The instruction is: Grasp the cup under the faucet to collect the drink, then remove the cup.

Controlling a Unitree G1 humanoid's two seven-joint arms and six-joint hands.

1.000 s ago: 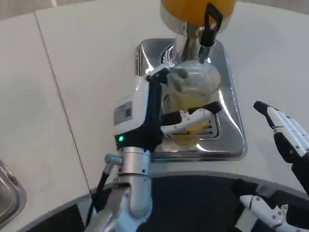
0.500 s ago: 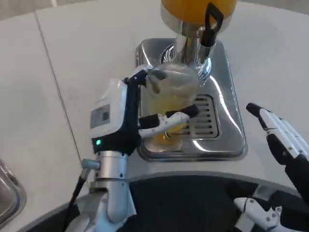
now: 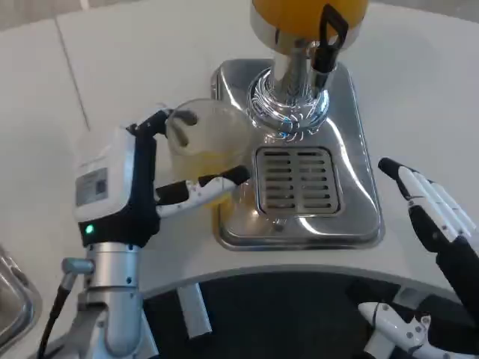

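At nine o'clock of the drip tray (image 3: 352, 187), the left hand (image 3: 142, 187) grips the filled cup (image 3: 203, 146) (moved off the grate); right hand (image 3: 434, 213) waits, fingers apart.

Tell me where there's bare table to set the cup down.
The left hand holds the cup just left of the steel drip tray. The white table is bare behind and left of the cup. A narrower strip lies between tray and right hand. The dispenser crowds the tray's back.

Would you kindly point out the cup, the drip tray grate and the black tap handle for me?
cup (image 3: 203, 146): head view, on its clear side wall.
drip tray grate (image 3: 298, 179): head view, on the slotted middle.
black tap handle (image 3: 328, 34): head view, on the lever's upper part.
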